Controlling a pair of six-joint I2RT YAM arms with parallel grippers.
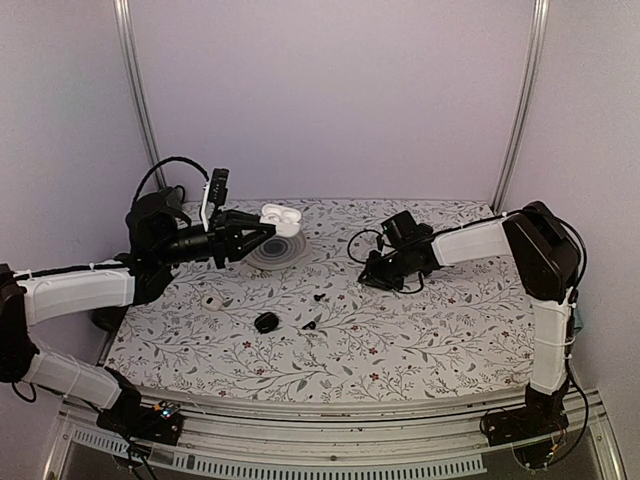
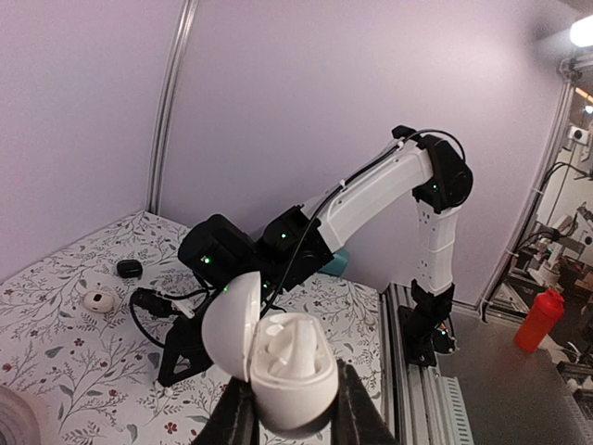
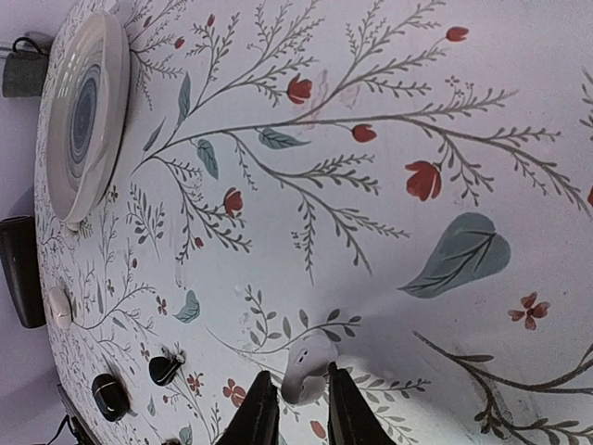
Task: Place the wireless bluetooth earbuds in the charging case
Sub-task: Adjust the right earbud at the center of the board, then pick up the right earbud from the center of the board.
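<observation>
The white charging case point(image 2: 292, 371) is held off the table with its lid swung open, my left gripper point(image 2: 295, 415) shut on its body. From above, the case point(image 1: 280, 218) hangs over the grey dish. One white earbud point(image 3: 306, 366) lies on the flowered cloth, and my right gripper point(image 3: 295, 408) is part open at its lower end. In the top view the right gripper point(image 1: 374, 277) is low on the cloth, right of centre, hiding that earbud. A round white piece point(image 1: 212, 301) with a dark spot lies at the left, also seen as a round white piece point(image 2: 98, 300) from the left wrist.
A round grey dish point(image 1: 278, 250) sits at the back under the case. A black oval piece point(image 1: 266, 322) and two small black bits point(image 1: 319, 297) point(image 1: 309, 325) lie mid-table. A red bottle point(image 2: 540, 318) stands off the table beyond the right arm's base.
</observation>
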